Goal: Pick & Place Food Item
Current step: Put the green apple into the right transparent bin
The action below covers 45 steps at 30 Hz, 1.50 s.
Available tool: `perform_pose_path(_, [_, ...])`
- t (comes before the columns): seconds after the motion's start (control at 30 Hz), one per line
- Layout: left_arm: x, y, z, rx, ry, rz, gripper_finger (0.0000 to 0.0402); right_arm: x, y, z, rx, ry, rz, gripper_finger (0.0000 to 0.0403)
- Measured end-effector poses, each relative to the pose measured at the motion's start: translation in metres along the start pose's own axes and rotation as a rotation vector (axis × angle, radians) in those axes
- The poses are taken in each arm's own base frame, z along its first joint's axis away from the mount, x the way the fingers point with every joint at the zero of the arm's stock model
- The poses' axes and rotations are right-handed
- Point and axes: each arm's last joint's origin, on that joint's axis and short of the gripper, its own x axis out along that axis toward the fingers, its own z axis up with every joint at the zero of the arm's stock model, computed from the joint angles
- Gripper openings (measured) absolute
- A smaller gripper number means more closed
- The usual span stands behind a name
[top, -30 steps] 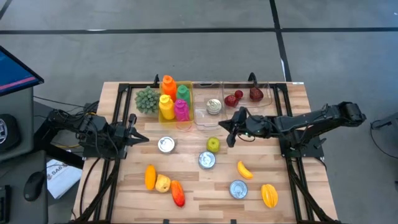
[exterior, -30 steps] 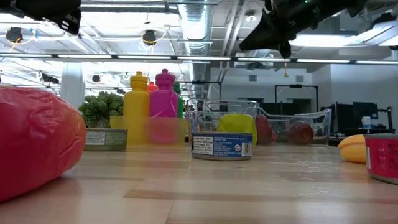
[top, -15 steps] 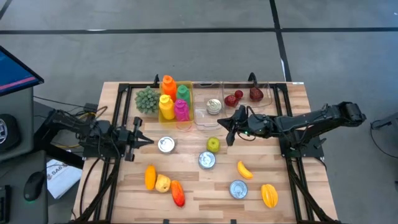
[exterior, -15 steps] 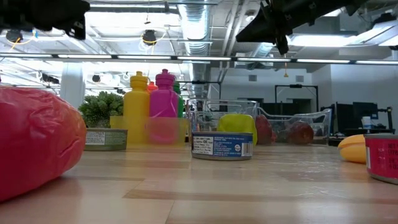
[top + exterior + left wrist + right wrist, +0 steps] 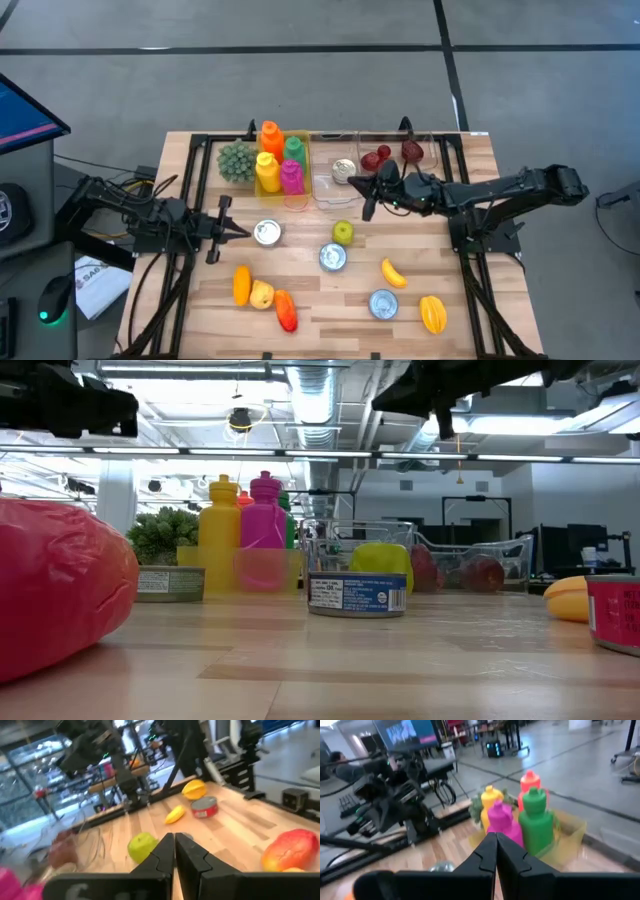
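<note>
Scanning the high view from its left edge, we meet the left gripper (image 5: 228, 229) first, at centre-left over the wooden table (image 5: 460, 320), its fingers pressed together with nothing between them — our left wrist view shows the same closed pair (image 5: 174, 854). Just right of its tips lies a silver can (image 5: 267, 233). Above, at upper centre-left, a green leafy bunch (image 5: 237, 160) sits beside a yellow bin holding four bottles: orange (image 5: 270, 135), green (image 5: 293, 149), yellow (image 5: 267, 172) and pink (image 5: 291, 176). At lower left of centre, an orange fruit (image 5: 241, 284), a yellow fruit (image 5: 262, 294) and a red-orange mango (image 5: 285, 310) lie in a close row.

Moving to the middle, a clear bin (image 5: 333, 185) holds another can (image 5: 343, 170). Below it the green apple (image 5: 342, 232) rests on the bare wood, untouched, with a blue-labelled can (image 5: 332, 257) just below.

Our right gripper (image 5: 364, 194) hangs at centre, above the apple and near the clear bin's right edge, apart from both. Its fingers are closed and empty — the right wrist view shows them (image 5: 495, 853) shut, aimed toward the bottles.

Further right, a second clear bin at upper right of centre holds red fruits (image 5: 377, 158). At lower right lie a small banana-like fruit (image 5: 393, 272), a red-labelled can (image 5: 383, 303) and a yellow star fruit.
</note>
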Motion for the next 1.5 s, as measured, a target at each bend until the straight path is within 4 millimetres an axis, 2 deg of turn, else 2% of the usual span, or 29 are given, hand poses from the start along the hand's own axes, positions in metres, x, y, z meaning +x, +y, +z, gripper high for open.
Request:
perform_pose_path(0.23, [0.0,-0.004,0.0,-0.007,-0.024,-0.117,0.0002,0.023,0.001,0.001,-0.028,-0.075,-0.082,0.0001])
perform_pose_path(0.57, [0.0,-0.003,0.0,0.017,-0.021,-0.089,0.0002,0.069,0.033,0.022,-0.182,-0.073,-0.073,0.0001])
perform_pose_path(0.77, [0.0,-0.002,0.002,0.016,-0.044,-0.071,0.0002,0.098,0.048,0.037,-0.192,0.05,-0.109,0.0001])
perform_pose_path(0.9, [0.0,-0.002,0.001,-0.002,-0.028,-0.077,0.0002,0.111,0.059,0.037,-0.225,0.23,-0.15,0.0001])
perform_pose_path(1.07, [0.0,-0.004,-0.002,-0.007,0.004,-0.105,0.0002,0.119,0.066,0.036,-0.208,0.349,-0.218,0.0001])
perform_pose_path(1.27, [-0.002,-0.01,-0.017,-0.142,0.152,-0.198,0.0002,0.121,0.067,0.026,-0.21,0.437,-0.221,0.0001])
perform_pose_path(1.5, [-0.002,-0.009,-0.014,-0.154,0.12,-0.196,0.0002,0.111,0.069,0.018,0.005,0.497,-0.306,0.0001])
